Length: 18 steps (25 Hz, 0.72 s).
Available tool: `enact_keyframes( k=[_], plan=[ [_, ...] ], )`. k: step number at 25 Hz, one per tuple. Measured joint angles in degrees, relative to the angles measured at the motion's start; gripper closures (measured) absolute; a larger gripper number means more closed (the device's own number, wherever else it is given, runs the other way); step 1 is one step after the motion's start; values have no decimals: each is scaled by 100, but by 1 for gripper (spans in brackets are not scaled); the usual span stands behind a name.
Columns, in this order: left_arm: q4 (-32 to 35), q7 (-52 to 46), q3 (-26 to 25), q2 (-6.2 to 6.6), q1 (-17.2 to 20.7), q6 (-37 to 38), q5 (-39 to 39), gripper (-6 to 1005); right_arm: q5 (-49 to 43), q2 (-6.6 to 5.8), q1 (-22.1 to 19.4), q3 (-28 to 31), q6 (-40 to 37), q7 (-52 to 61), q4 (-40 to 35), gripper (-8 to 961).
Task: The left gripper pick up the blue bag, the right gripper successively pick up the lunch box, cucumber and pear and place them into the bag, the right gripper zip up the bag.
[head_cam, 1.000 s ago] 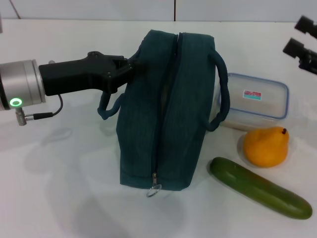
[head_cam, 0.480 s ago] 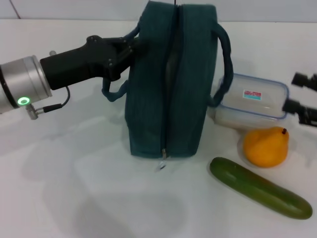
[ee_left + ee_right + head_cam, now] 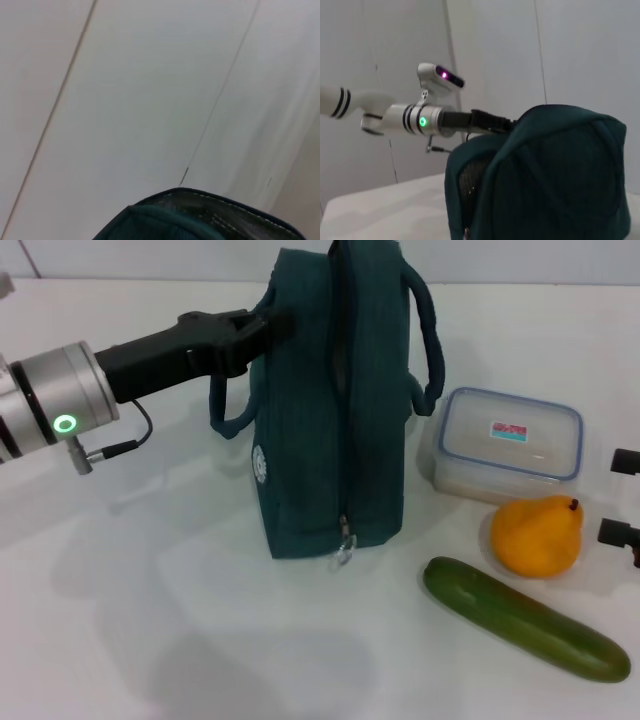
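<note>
My left gripper [image 3: 262, 326] is shut on the left side of the blue bag [image 3: 330, 420] and holds it upright, top raised, left of centre. The bag's zipper pull [image 3: 344, 552] hangs at its lower end. The bag also fills the right wrist view [image 3: 545, 175], with the left gripper [image 3: 490, 120] at its top, and its edge shows in the left wrist view [image 3: 200, 220]. The lunch box [image 3: 510, 445], pear [image 3: 537, 535] and cucumber [image 3: 525, 618] lie on the table right of the bag. My right gripper [image 3: 622, 496] is open at the right edge, beside the pear.
The white table [image 3: 150, 620] runs to a pale wall [image 3: 150, 255] behind. The bag's far handle [image 3: 428, 330] sticks out toward the lunch box. A thin cable [image 3: 115, 448] hangs from the left wrist.
The left gripper has lifted the bag higher and stood it more upright, moving it slightly back. The right gripper has come down along the right edge to beside the pear.
</note>
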Motion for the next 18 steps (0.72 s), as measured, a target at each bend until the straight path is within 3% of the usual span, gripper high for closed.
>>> enact_keyframes(
  k=[6,12,18],
  plan=[
    [37,-835,8,128,-254,3,392,954,-57,-136,-143,-18,61,-307,24,114],
    [-16,-1207,5,258,-273,18,543,954,-341,-157,-38,0,134,-312,-18,115],
    [-26,-1247,-38,213,-190,15,565,955,-585,-156,83,0,367,-218,25,116]
  ],
)
